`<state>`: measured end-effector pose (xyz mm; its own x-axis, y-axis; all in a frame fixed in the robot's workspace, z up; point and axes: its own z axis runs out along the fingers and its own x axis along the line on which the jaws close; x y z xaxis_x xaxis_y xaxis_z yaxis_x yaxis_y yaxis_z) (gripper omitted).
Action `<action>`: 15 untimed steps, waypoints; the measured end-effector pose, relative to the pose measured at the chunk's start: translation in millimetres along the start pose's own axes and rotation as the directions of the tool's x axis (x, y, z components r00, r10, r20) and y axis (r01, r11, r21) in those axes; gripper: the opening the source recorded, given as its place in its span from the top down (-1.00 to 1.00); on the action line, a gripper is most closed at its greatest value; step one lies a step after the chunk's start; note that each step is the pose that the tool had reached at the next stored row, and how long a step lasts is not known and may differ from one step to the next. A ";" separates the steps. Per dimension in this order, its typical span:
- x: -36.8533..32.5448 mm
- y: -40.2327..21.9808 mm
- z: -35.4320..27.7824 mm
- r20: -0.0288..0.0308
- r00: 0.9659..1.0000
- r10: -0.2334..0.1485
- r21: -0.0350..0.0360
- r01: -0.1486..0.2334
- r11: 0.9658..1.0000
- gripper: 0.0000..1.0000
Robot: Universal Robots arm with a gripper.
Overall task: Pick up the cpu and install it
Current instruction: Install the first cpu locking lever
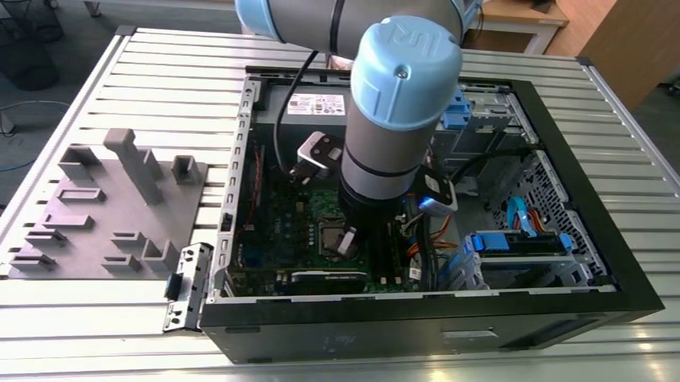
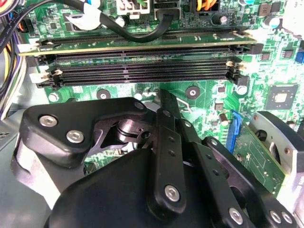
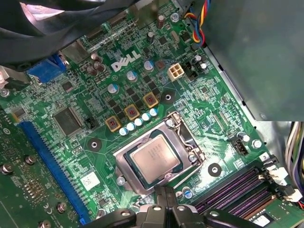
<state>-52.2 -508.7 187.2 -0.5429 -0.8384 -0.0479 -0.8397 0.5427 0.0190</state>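
While the arm [image 1: 388, 119] reaches down into the open computer case [image 1: 425, 314] on the slatted table [image 1: 159, 64], its pincer [image 3: 164, 197] hangs low over the motherboard [image 3: 95, 142], fingers drawn together with nothing visible between them. Just beyond the fingertips, at twelve o'clock in the first wrist view, the cpu [image 3: 155, 163] lies flat inside the socket frame [image 3: 124, 155]. Memory slots [image 2: 142, 66] run past the pincer in the second wrist view. Farther off, at nine o'clock of the case in the exterior view, a grey fixture tray [image 1: 101, 207] sits on the table.
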 end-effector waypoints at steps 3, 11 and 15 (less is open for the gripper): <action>-0.2 -0.3 0.3 0.003 1.000 -0.002 -0.002 0.002 1.000 0.79; -0.2 -0.3 0.2 0.005 1.000 -0.003 -0.003 0.003 1.000 0.79; -0.4 -0.1 -1.9 0.006 1.000 -0.003 -0.004 0.003 1.000 0.79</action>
<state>-51.9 -508.6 189.2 -0.5404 -0.8397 -0.0539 -0.8413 0.5400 0.0227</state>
